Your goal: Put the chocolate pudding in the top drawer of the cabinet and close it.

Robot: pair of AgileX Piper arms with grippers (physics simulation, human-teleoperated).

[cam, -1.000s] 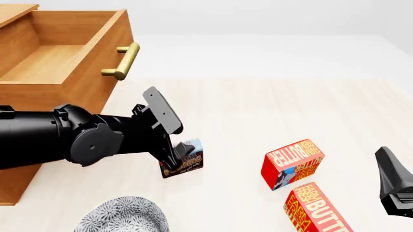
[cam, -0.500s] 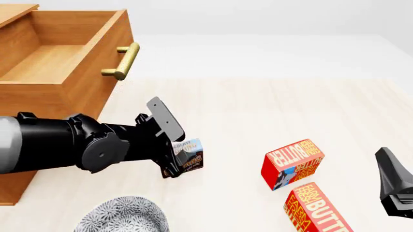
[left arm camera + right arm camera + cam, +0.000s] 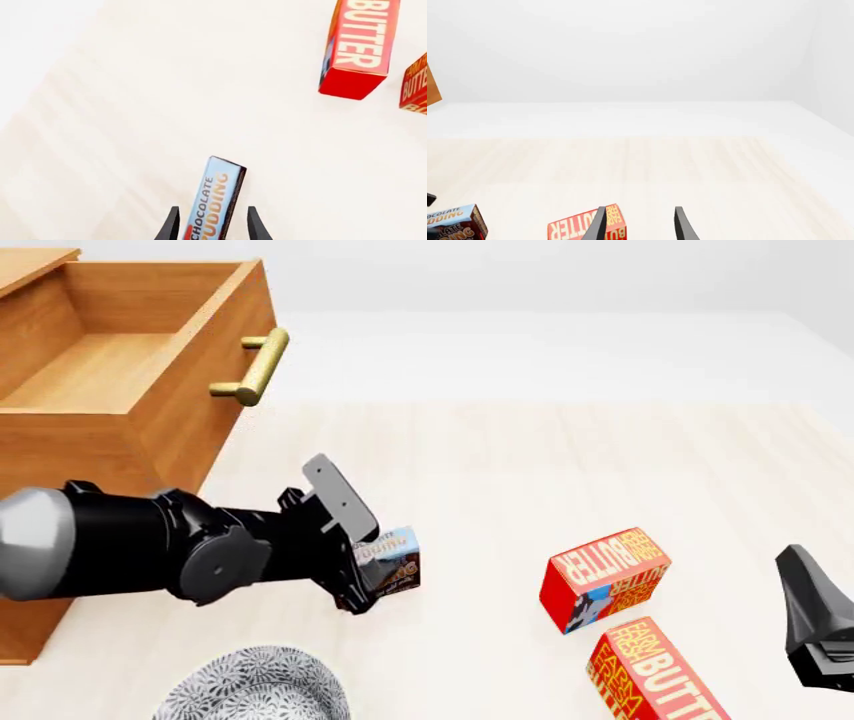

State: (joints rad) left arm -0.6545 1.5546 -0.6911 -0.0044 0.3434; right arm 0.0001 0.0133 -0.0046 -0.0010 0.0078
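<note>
The chocolate pudding (image 3: 395,560) stands on edge on the table, in front of the cabinet (image 3: 80,470). My left gripper (image 3: 363,578) is low beside it. In the left wrist view the chocolate pudding (image 3: 215,200) sits between the two fingers of the left gripper (image 3: 212,229), which is open, with a small gap on each side. The top drawer (image 3: 200,410) is pulled out, its wooden inside bare and its brass handle (image 3: 254,365) facing the table. My right gripper (image 3: 805,595) hovers at the near right, open and holding nothing. The right wrist view catches the chocolate pudding (image 3: 454,222) at its edge.
Two red-and-yellow butter boxes (image 3: 603,578) (image 3: 654,675) lie right of the pudding, between the two arms. They also show in the left wrist view (image 3: 360,45) (image 3: 415,85). A patterned grey plate (image 3: 254,685) sits at the near edge under the left arm.
My left arm has swung lower and levelled out, bringing its fingers further around the pudding. The pudding has hardly moved. The right arm is still.
</note>
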